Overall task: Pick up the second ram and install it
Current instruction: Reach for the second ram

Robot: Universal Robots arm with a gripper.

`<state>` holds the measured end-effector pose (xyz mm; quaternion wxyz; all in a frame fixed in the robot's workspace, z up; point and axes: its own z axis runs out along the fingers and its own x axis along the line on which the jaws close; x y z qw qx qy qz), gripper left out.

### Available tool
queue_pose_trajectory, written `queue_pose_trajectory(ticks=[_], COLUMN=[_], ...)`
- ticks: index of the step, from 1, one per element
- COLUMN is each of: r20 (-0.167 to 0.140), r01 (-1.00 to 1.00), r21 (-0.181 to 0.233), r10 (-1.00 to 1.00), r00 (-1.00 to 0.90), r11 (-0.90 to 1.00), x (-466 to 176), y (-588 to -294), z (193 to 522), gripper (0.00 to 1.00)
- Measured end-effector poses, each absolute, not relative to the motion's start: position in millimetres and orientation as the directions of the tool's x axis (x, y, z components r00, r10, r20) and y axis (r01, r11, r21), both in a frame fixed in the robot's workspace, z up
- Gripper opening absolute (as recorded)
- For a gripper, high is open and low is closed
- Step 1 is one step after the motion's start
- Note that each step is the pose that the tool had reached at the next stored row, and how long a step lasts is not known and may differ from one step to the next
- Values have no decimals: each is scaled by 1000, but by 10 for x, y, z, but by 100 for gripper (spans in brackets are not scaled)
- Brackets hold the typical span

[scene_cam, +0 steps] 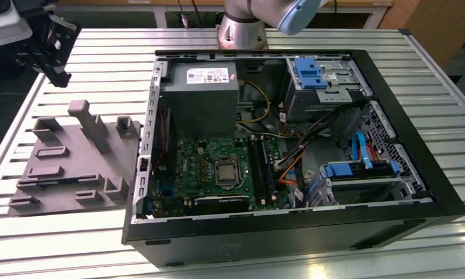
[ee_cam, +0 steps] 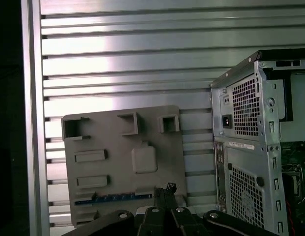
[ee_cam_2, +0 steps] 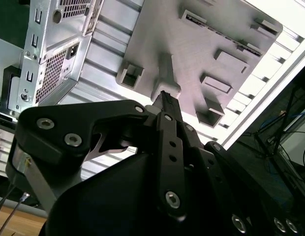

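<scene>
The memory stick (ee_cam: 113, 198) stands on its long edge in a slot along one border of the grey tray (ee_cam: 123, 162). I see it as a thin blue-green strip. Its long axis runs parallel to the tabletop (scene_cam: 77, 244) slats, with one end pointing toward the computer case (ee_cam: 241, 147) and the other pointing away.

In the first wrist view the gripper (ee_cam: 165, 189) lines up with the end of the stick nearer the case. From that angle I cannot tell whether it touches. In the exterior view the gripper (scene_cam: 60, 78) hangs beyond the far end of the tray, off to the exterior view's left of the case. The jaws look clenched together with nothing between them.

In the second wrist view the tray's tall post (ee_cam_2: 165, 81) sits right beside the jaw tips, with raised blocks (ee_cam_2: 129, 76) around it.

The exterior view gives me the open case lying on its side just beside the tray. Inside are the motherboard (scene_cam: 209, 165), the long black memory slots (scene_cam: 261, 168) and the grey power supply (scene_cam: 200, 99). The case's side wall stands between the tray and the board. Orange and black cables (scene_cam: 290, 168) lie close to the slots on the exterior view's right.

The first wrist view shows the case's perforated back panel (ee_cam: 243, 113) facing the tray.
</scene>
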<state>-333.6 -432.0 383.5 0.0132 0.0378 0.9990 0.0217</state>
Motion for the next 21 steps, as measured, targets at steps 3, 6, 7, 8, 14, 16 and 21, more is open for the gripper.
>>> queue_pose_trajectory(ticks=[3, 6, 7, 8, 14, 16, 21], r20=[-25, -25, -25, -25, -25, -25, -25], r01=[75, 75, 75, 75, 75, 75, 75], r21=[44, 44, 44, 44, 44, 44, 44], r10=[76, 76, 76, 76, 76, 76, 76], r00=[-997, -997, -997, -997, -997, -997, -997], r11=[996, 996, 996, 996, 996, 996, 996], x=[-3343, -3350, -3352, -3355, -3370, -3375, -3388], y=[-4328, -4337, -4341, -4345, -4368, -4375, -4393], z=[3830, 3826, 3825, 3823, 3813, 3809, 3799], gripper=[11, 11, 11, 11, 11, 11, 11])
